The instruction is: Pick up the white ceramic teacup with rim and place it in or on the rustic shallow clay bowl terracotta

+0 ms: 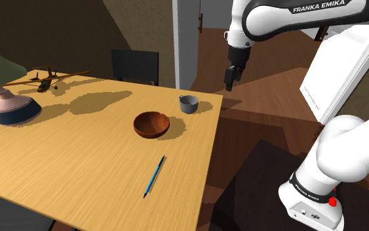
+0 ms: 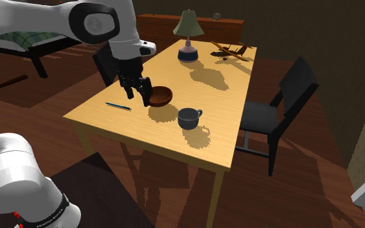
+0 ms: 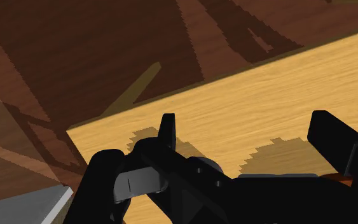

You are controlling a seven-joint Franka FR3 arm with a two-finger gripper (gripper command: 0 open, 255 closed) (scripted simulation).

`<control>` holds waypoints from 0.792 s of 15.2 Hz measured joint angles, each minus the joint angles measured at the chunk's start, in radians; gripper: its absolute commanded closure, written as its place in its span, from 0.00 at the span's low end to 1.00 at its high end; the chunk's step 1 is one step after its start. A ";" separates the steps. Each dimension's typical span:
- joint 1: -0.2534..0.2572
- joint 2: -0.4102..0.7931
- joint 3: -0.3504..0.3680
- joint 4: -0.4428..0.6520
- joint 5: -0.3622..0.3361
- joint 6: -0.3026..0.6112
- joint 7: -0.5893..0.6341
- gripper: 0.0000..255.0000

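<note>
A grey teacup with a handle stands upright near the wooden table's edge at the shoulder view's right. A brown clay bowl sits a short way from it, toward the table's middle. My black gripper hangs in the air above and beyond that table edge, apart from the cup. In the second exterior view the gripper appears in front of the bowl, with the cup to its right. The wrist view has the gripper open over the table's corner, nothing between its fingers.
A blue pen lies on the table nearer the front. A lamp and a model plane stand at the far end. Dark chairs stand beside the table. Brown wooden floor surrounds it.
</note>
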 measured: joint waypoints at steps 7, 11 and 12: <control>-0.008 0.249 -0.057 0.100 0.025 0.148 -0.070 0.00; -0.009 0.412 -0.078 0.189 0.058 0.220 -0.110 0.00; -0.010 0.460 -0.083 0.225 0.068 0.230 -0.123 0.00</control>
